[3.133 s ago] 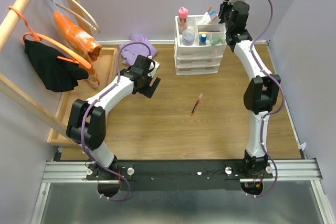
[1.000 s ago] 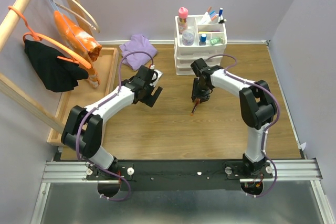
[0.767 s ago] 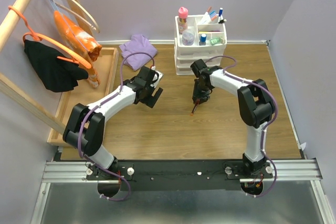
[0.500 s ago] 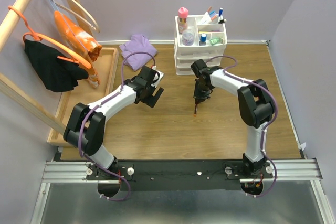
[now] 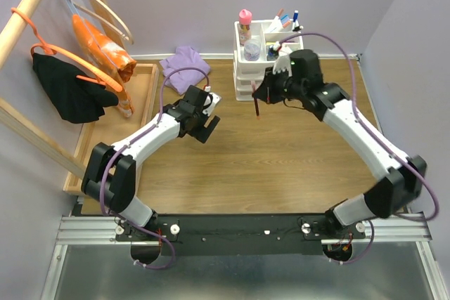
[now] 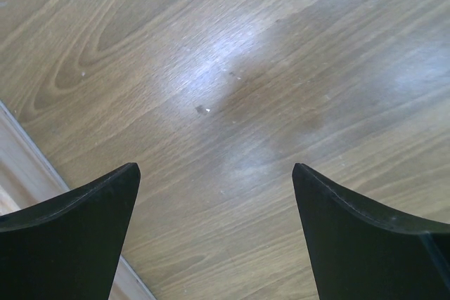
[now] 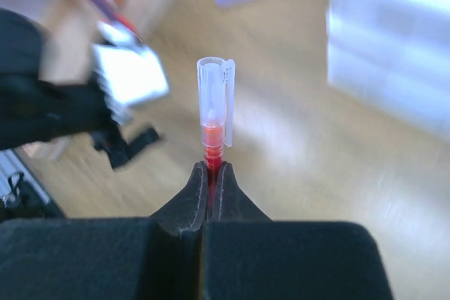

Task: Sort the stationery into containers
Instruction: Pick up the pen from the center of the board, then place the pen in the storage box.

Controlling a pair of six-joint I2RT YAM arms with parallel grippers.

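Top view: shows a thin red pen with clear cap [image 5: 258,105] gripped partway along its length by the right tool [image 5: 262,93], off the brown wooden table [image 5: 281,166], just in front of the white plastic three-drawer unit [image 5: 246,79]. Long axis near-to-far in the picture, longer free end toward the arm bases. Too thin here to tell cap from tip. Right part of the unit's top tray hidden behind the right arm. Also shows left tool [image 5: 204,123] spread wide over bare wood, well apart from the pen.

Left wrist view: just two black fingers [image 6: 67,237], cut off at the bottom edge, wide gap, only table between.

Right wrist view: pinched tight on the red barrel. Cap end sticking out to one side, across the fingers [image 7: 190,201]; rear end hidden behind them. Background blurred; unit only a white smear top right.
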